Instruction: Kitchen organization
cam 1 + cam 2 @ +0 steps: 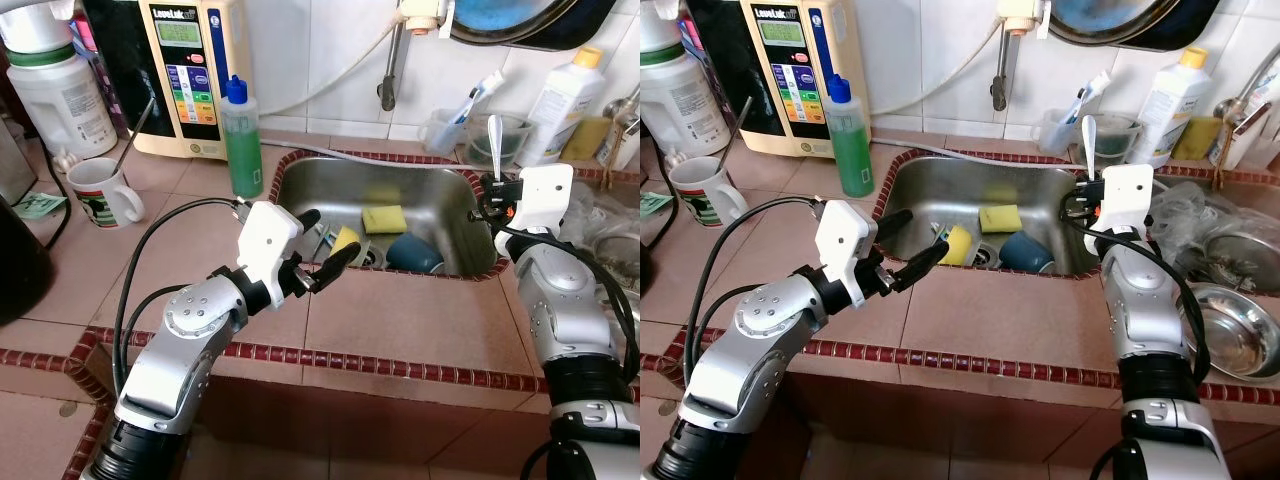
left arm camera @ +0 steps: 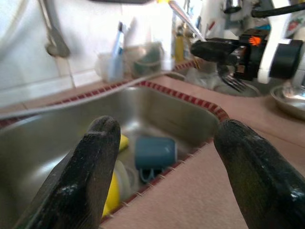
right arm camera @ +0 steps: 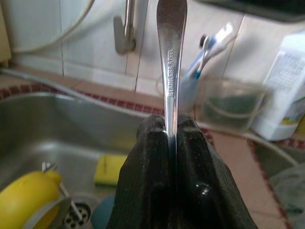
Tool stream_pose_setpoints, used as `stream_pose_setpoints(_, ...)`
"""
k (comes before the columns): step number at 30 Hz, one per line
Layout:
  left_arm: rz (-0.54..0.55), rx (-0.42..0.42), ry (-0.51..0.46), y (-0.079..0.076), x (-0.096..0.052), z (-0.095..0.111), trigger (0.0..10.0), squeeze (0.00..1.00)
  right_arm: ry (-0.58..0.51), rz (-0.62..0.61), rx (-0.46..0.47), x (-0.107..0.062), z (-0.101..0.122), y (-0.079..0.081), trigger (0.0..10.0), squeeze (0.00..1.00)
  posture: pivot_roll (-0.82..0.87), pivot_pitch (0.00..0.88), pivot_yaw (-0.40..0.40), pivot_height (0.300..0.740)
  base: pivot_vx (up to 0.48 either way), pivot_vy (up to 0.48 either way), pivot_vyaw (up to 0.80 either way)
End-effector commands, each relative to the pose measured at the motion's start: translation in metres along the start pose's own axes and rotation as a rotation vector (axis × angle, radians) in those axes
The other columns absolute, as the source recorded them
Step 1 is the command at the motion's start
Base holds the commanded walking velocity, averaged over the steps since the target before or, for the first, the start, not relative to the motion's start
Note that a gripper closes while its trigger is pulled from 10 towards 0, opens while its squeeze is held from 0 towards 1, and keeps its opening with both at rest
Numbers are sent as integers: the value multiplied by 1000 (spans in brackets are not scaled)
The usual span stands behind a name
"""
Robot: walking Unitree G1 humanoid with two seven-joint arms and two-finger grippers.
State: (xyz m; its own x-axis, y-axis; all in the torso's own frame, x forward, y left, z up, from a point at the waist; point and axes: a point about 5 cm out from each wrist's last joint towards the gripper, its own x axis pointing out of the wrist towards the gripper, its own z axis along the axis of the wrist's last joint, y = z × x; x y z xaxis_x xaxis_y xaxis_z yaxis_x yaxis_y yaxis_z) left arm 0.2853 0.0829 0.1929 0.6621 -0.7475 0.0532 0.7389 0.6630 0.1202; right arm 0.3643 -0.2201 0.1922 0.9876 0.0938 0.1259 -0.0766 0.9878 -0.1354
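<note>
Left gripper [image 1: 322, 252], lower center of frame, hangs w/ fingers spread wide, grasping nothing, at the near-left rim of the steel sink [image 1: 420, 190]. Right gripper [image 1: 487, 196], center-right, pinches a stainless fork [image 3: 170, 57] upright by its handle, tines down, over the sink's right edge. Blue mug [image 1: 414, 252] & yellow sponge [image 1: 384, 218] lie inside the sink.

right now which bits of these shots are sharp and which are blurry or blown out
Right wrist view: the steel handle is sharp enough to read its stamp, the toothbrush cup behind is soft. Left wrist view: the near fingers are fairly sharp, the wall tiles washed out. Eye views: evenly lit and sharp.
</note>
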Motion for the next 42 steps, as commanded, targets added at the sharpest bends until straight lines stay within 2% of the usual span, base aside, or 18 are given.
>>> stream_pose_setpoints(1,-23,-5,-4,-5,0,6,10000,0,12,26,3,2,4,1,10000,0,-43,209,17,740,0,0,0)
stream_pose_setpoints(7,-31,-15,0,-6,2,12,10000,0,32,75,25,7,6,5,10000,0,-48,271,31,740,0,0,0)
stream_pose_setpoints(11,-35,-26,2,-5,5,16,10000,0,35,117,66,10,8,8,10000,0,-47,298,36,740,0,0,0)
stream_pose_setpoints(12,-36,-27,0,-5,6,18,10000,0,47,147,101,12,8,10,10000,0,-46,309,37,740,0,0,0)
stream_pose_setpoints(14,-36,-27,-1,-6,6,18,10000,0,49,153,109,13,8,11,10000,0,-45,311,37,740,0,0,0)
stream_pose_setpoints(23,-33,-46,1,-9,4,21,10000,0,10,322,185,19,27,23,10000,0,-38,331,38,740,0,0,0)
stream_pose_setpoints(31,-26,-51,3,-9,4,22,10000,0,0,348,212,24,31,27,10000,0,-26,323,37,740,0,0,0)
stream_pose_setpoints(32,-25,-51,3,-9,4,22,10000,0,0,349,217,24,31,27,10000,302,-25,322,37,740,0,0,0)
stream_pose_setpoints(33,-23,-51,4,-9,3,22,10000,0,-1,350,229,25,32,27,10000,1000,-22,320,37,740,0,0,0)
stream_pose_setpoints(42,-18,-50,7,-8,2,23,10000,0,-5,356,248,26,32,28,10000,1000,-15,307,39,740,0,0,0)
